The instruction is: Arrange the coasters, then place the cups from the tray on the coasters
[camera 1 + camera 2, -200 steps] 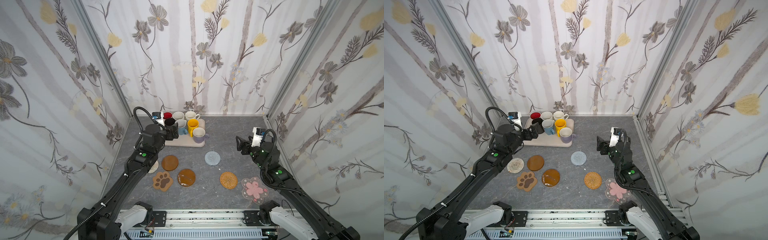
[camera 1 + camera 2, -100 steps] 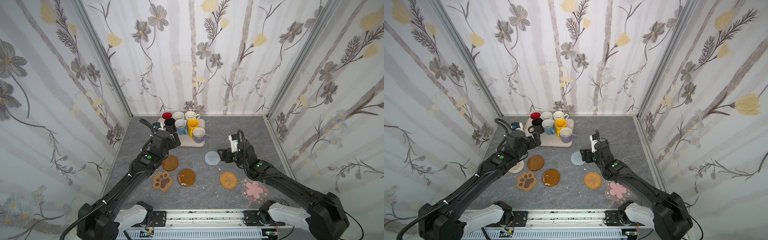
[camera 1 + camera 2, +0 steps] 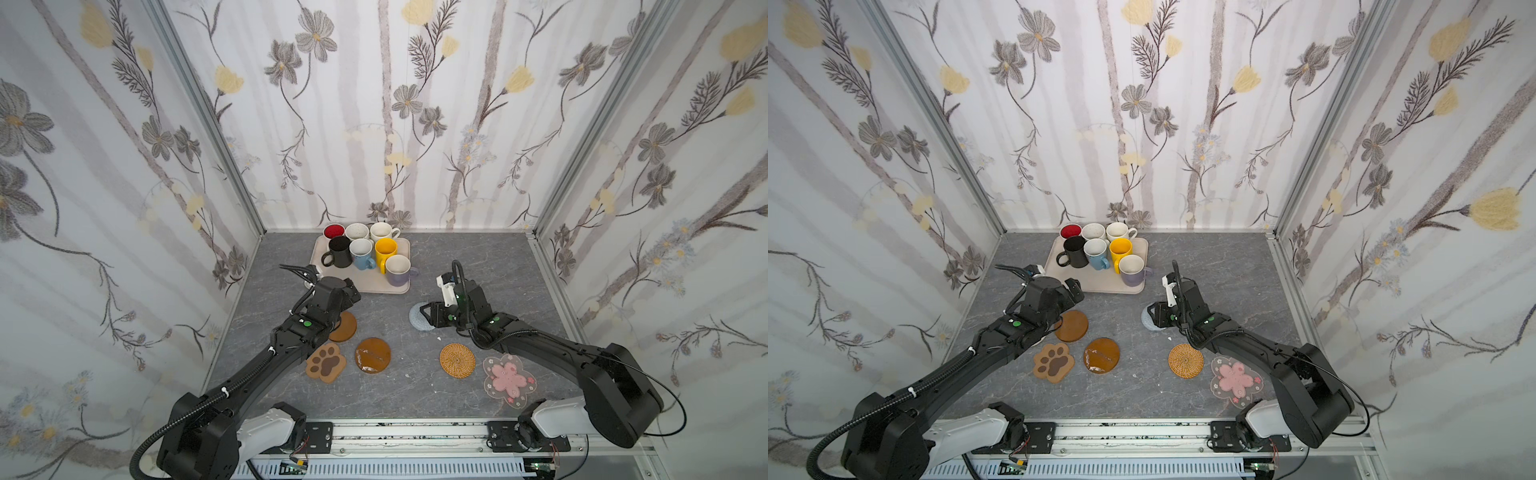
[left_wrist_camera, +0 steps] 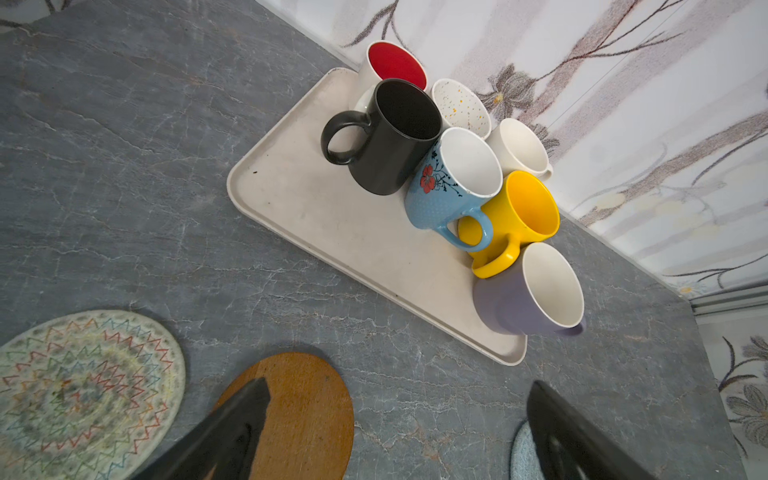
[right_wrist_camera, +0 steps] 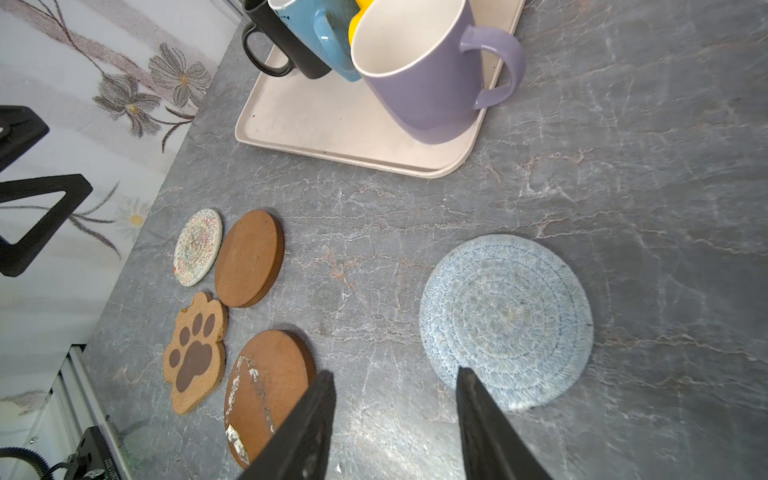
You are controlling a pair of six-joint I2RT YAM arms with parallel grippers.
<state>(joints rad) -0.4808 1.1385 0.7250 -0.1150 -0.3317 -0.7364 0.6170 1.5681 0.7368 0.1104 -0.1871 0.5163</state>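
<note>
**Right jaws low at the blue mat's rim; cups wait on the tray**

The right jaws stand apart with nothing between them, low over the counter (image 5: 623,166). One finger overlaps the near rim of the pale blue crochet coaster (image 5: 507,320), and the rest of the mat lies ahead of them. Whether it touches, I cannot tell. That placing suggests an edge pinch or a nudge to line up a soft, flat mat. The left jaws are spread wide and empty above an amber disc (image 4: 299,411), with the whitish spiral coaster (image 4: 83,386) just beside it.

Ahead of both pairs of jaws sits the tray (image 4: 332,216), all seven cups (image 4: 453,174) crowded on its far part. The lavender mug (image 5: 419,79) is nearest the right jaws. The paw-print coaster (image 5: 195,353) and the second amber disc (image 5: 266,386) lie off to their side. The rattan coaster (image 3: 457,360) and the pink-flower coaster (image 3: 508,379) lie behind them. Nothing blocks the blue mat, though the tray's corner probably limits a forward push.
</note>
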